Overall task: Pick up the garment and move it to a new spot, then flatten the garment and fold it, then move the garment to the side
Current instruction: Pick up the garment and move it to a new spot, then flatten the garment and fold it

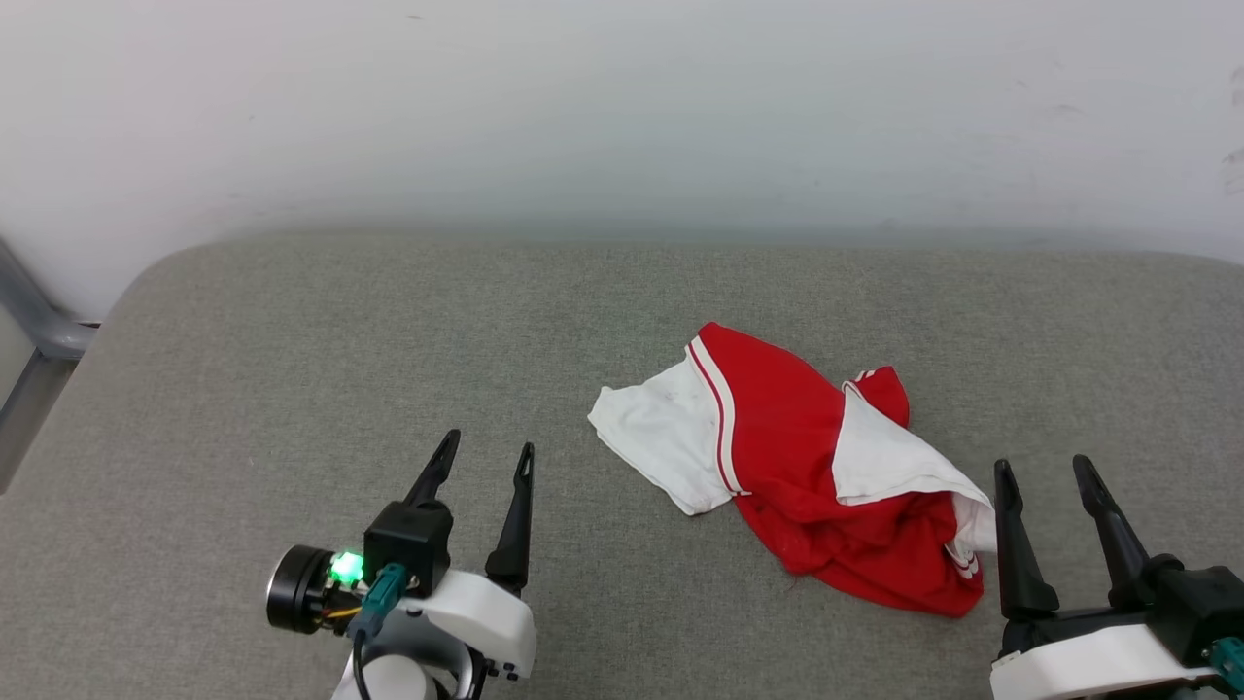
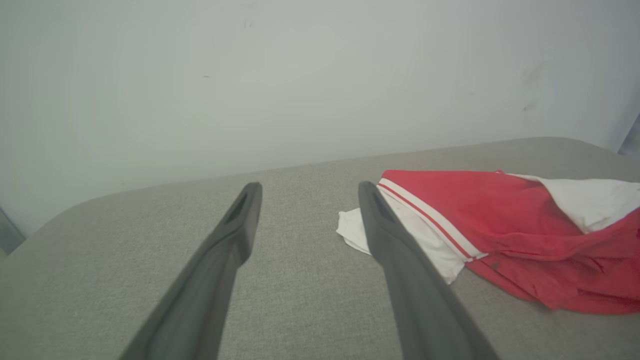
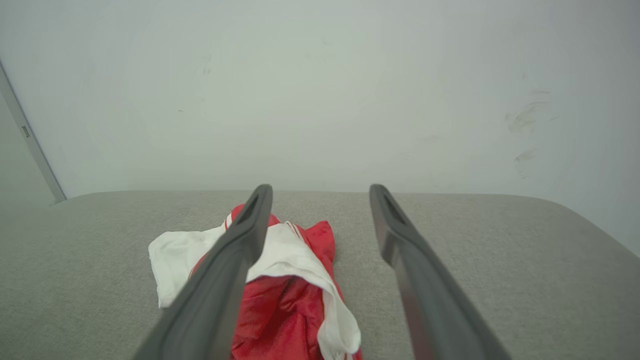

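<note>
Wall (image 1: 622, 97): pale, plain, few scuffs at R edge, behind everything. Pad (image 1: 292, 340): grey woven fabric, rounded far corners, up against wall.

Shirt (image 1: 787, 457): crumpled on pad, right of centre in head view, nearer R arm, not flat. One white sleeve w/ red-white stripe trim sticks out toward L side. Red body bunched in middle. 2nd white sleeve folded over top toward R side.

L gripper (image 1: 489, 443): low left in head view, fingers spread wide, nothing betw. them, well apart from shirt. L wrist view: L gripper (image 2: 310, 186) over bare pad, shirt (image 2: 500, 220) off to its right, white sleeve partly behind one finger.

R gripper (image 1: 1042, 465): low right, fingers spread wide, empty, just beside shirt's R edge; can't tell if touching. R wrist view: R gripper (image 3: 321, 188) w/ shirt (image 3: 285, 300) behind one finger and partly betw. the two.

Grey rail (image 1: 39, 321): far left, by wall. Green light (image 1: 345, 567): lit on L wrist.
</note>
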### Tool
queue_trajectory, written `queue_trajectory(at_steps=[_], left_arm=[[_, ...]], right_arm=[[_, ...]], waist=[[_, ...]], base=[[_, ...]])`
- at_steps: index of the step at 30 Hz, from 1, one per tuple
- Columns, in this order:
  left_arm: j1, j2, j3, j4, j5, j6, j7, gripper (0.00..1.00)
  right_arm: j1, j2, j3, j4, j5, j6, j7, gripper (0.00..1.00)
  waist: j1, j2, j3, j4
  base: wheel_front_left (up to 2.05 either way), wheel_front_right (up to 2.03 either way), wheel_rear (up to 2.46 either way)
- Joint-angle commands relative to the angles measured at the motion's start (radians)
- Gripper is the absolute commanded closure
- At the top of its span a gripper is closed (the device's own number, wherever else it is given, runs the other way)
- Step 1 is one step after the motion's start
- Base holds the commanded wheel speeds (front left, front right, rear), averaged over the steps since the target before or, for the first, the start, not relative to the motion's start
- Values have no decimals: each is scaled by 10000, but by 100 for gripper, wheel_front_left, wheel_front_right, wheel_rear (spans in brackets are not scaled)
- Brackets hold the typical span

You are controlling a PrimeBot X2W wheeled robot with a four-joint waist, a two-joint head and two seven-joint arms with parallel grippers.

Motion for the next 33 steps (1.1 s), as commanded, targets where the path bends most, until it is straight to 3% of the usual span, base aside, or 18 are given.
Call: queue_trajectory(at_steps=[1, 6, 21, 26, 33], left_arm=[[396, -134, 295, -382, 171, -24, -48, 0], [1059, -387, 965, -844, 563, -258, -41, 0], [1281, -959, 1556, -422, 1476, -1095, -41, 0], [1158, -1094, 1687, -320, 1647, -1214, -41, 0], [962, -1342, 1880, -175, 1923, -1420, -40, 0]], right_arm=[[103, 19, 57, 10, -29, -10, -24, 0], [174, 19, 102, 46, -74, -10, -24, 0], [20, 19, 488, 398, -474, -10, 60, 0], [-619, -490, 1092, 375, -523, -10, 1627, 0], [-2007, -1998, 2375, -509, 394, -10, 5621, 0]], waist=[[0, 0, -5, -15], [0, 0, -3, 10], [0, 0, 112, 76], [0, 0, 333, 181], [0, 0, 776, 479]], base=[[0, 0, 0], [0, 0, 0], [0, 0, 0], [0, 0, 0], [0, 0, 0]])
